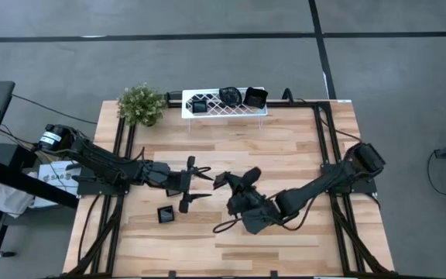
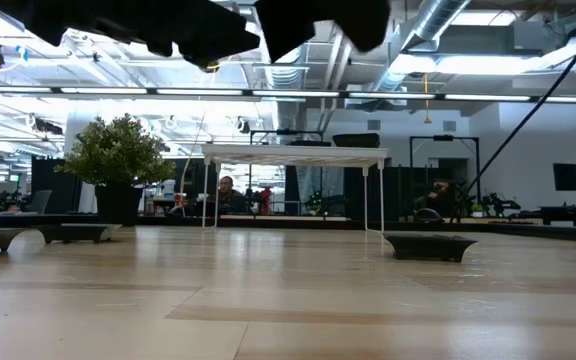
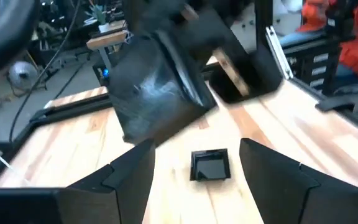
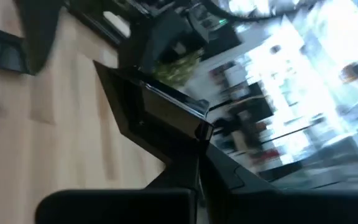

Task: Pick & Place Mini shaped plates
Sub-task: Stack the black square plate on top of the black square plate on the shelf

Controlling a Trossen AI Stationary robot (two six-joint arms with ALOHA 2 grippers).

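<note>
My right gripper (image 1: 228, 183) is shut on a glossy black square mini plate (image 4: 148, 112) above the table's middle; the left wrist view shows the same plate (image 3: 160, 93) tilted in the air. My left gripper (image 1: 207, 184) faces it from the left, open, with nothing between its fingers (image 3: 126, 171). A second square plate (image 3: 210, 165) lies flat on the wood ahead of it, and another (image 1: 166, 215) lies near the left arm. Three more plates sit on the white lattice rack (image 1: 224, 113) at the far edge. My right gripper pinches the square plate by its rim (image 4: 195, 129), at one edge near a corner, between its two shut fingers. The fingers come roughly level from the table's right side. The plate is lifted clear of the table and stands tilted on edge beyond the fingertips.
A small potted plant (image 1: 141, 105) stands at the far left beside the rack. The low view shows flat plates on the wood (image 2: 430, 245) (image 2: 73, 232) and the rack's white legs (image 2: 366, 195). Black frame rails (image 1: 325, 147) run along both table sides. People sit in the room behind.
</note>
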